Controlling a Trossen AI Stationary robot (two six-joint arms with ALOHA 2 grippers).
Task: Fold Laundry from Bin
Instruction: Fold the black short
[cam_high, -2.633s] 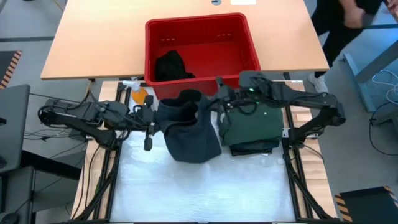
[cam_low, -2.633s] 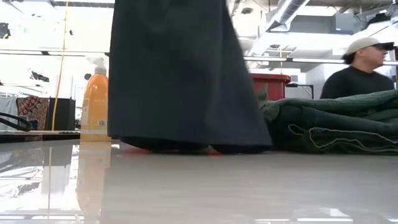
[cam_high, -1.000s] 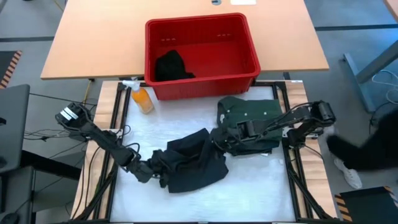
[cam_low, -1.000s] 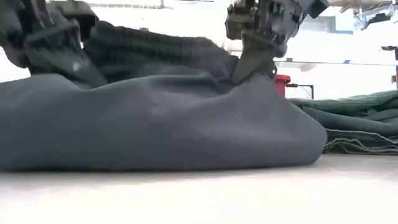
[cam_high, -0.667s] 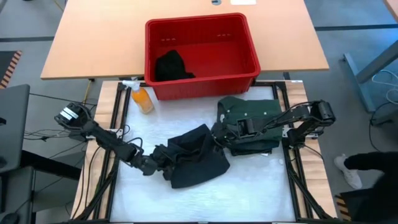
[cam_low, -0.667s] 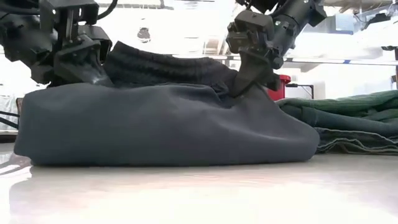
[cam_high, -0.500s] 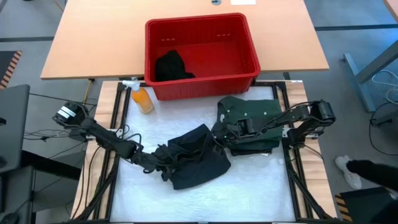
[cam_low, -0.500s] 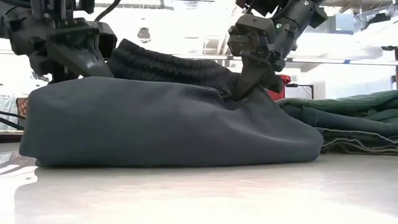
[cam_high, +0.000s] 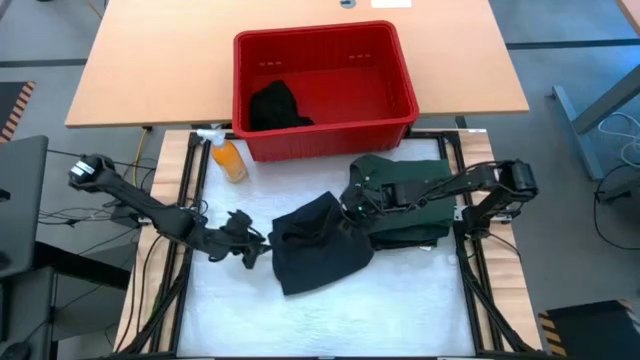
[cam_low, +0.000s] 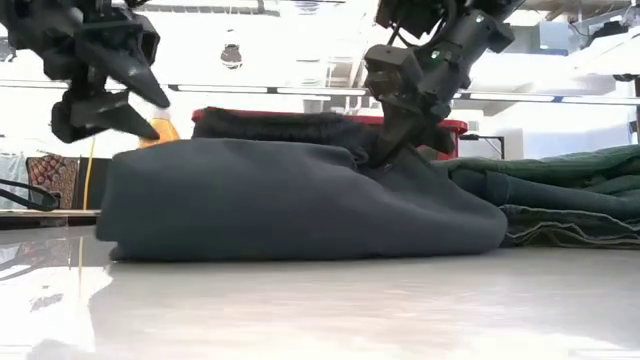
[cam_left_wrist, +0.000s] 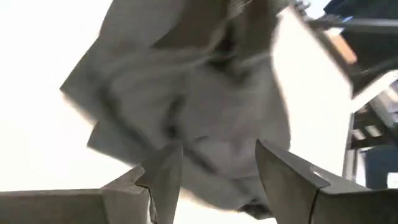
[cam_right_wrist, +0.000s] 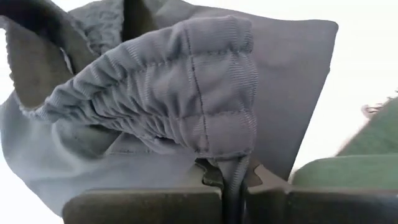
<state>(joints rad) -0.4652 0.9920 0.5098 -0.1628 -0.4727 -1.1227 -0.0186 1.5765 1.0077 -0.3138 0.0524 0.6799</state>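
High view: right end effector (cam_high: 348, 209) clamped on ribbed waistband of soft charcoal trousers (cam_high: 318, 245); left end effector (cam_high: 258, 250) apart, beside them.

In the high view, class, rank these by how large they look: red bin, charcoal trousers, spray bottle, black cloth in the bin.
1. red bin
2. charcoal trousers
3. black cloth
4. spray bottle
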